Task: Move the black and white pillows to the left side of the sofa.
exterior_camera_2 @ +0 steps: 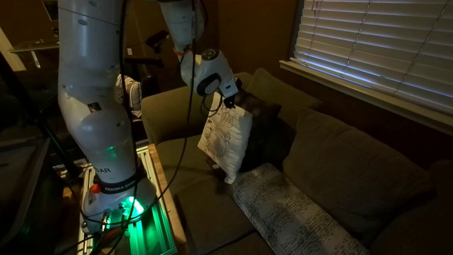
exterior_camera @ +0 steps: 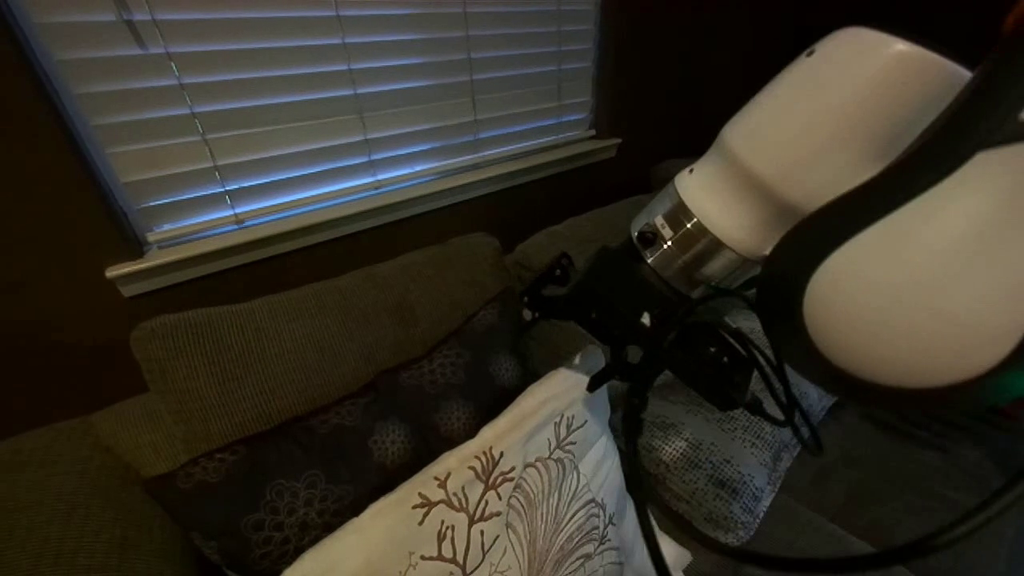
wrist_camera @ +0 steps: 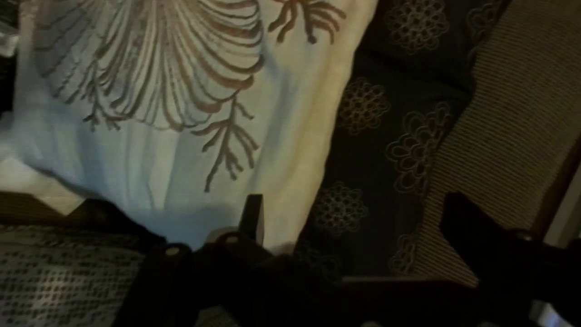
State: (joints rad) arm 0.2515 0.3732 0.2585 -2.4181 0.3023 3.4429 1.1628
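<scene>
Jaws spread wide; the black two-finger gripper (wrist_camera: 354, 200) holds nothing and stands by the top corner of the square cream-white fabric pillow (exterior_camera_2: 226, 136) printed with brown branches. Contact: cannot tell. Progress, judged: placing looks finished. In both exterior views this pillow and the large near-black fabric pillow (exterior_camera: 352, 448) with pale flower rings sit at the armrest end of the big dark olive-brown fabric sofa (exterior_camera_2: 208, 212), its left end when one faces it; probably only drawing the gripper clear is left. In an exterior view, frame top as 12, the cream-white pillow has the padded olive armrest (exterior_camera_2: 170, 113) at 10 and the near-black one behind at 2. It stands upright, tipped back, printed face toward 8; square, no evident long axis. In an exterior view, the near-black pillow lies against the ribbed olive back cushion (exterior_camera: 312, 344), visible length running 8 to 2 o'clock; full outline hidden.
</scene>
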